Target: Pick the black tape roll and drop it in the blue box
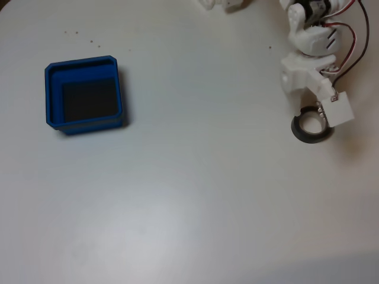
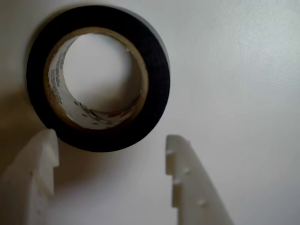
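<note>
The black tape roll [image 1: 308,137] lies flat on the white table at the right of the fixed view, its pale core showing. My white gripper [image 1: 309,113] hangs right over it, covering the ring's far side. In the wrist view the tape roll [image 2: 157,61] sits at the upper left. My gripper [image 2: 112,140] is open just below it, with the left fingertip [image 2: 44,150] close to the ring's outer edge and the right one [image 2: 180,159] apart from it. Nothing is held. The blue box [image 1: 83,63] stands far to the left with its dark floor bare.
Red and black wires [image 1: 355,41] run along the arm at the top right. Another white part [image 1: 219,5] pokes in at the top edge. A few dark specks [image 1: 77,34] dot the table behind the box.
</note>
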Motion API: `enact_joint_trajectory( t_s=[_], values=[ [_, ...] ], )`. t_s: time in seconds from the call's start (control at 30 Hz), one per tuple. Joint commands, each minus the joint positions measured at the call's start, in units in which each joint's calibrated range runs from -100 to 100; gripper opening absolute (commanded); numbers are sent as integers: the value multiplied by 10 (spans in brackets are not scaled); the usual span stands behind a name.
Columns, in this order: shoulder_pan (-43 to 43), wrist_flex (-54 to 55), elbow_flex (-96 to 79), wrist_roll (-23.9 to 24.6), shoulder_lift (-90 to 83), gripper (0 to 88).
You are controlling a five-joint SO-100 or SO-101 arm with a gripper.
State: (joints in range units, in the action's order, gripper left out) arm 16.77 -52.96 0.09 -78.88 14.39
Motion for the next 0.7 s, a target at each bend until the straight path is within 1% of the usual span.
enact_joint_trajectory(
  t_s=[0.0,0.2,0.67],
  values=[
    [-5,22,41,-3,6,217],
    [-7,56,42,2,36,215],
    [-52,56,55,4,49,214]
  ],
)
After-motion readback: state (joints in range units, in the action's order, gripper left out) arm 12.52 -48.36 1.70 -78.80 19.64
